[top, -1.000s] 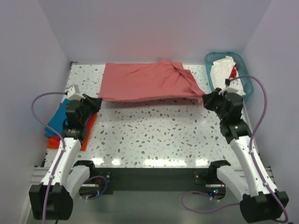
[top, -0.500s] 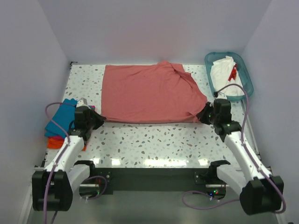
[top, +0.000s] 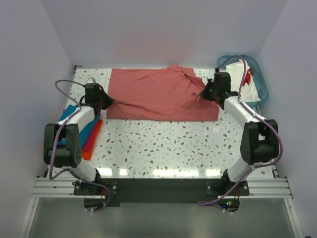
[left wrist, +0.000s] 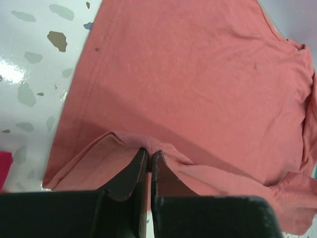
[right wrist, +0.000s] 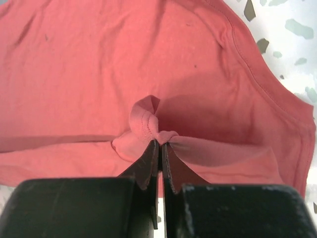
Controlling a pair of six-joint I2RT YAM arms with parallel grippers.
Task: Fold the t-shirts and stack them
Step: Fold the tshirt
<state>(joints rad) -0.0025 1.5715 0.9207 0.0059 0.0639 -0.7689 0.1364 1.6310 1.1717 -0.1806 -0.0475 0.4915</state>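
Both left claw (left wrist: pixel 149 151) and right claw (right wrist: pixel 159 144) clamp the salmon-red t-shirt (top: pixel 158 94).

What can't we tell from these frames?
- Left stack, top view: left arm covers it; shirt count unclear.
- Basket, top view: right arm and cable cross it; contents unclear.
- Red shirt, wrist views: left gripper and right gripper hide its near edge.

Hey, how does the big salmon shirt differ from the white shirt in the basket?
The salmon shirt lies mostly spread across the table; the white shirt sits bunched in the teal basket. The salmon shirt is pinched by the left pincer and right pincer; the white shirt is not held. Both are soft cloth.
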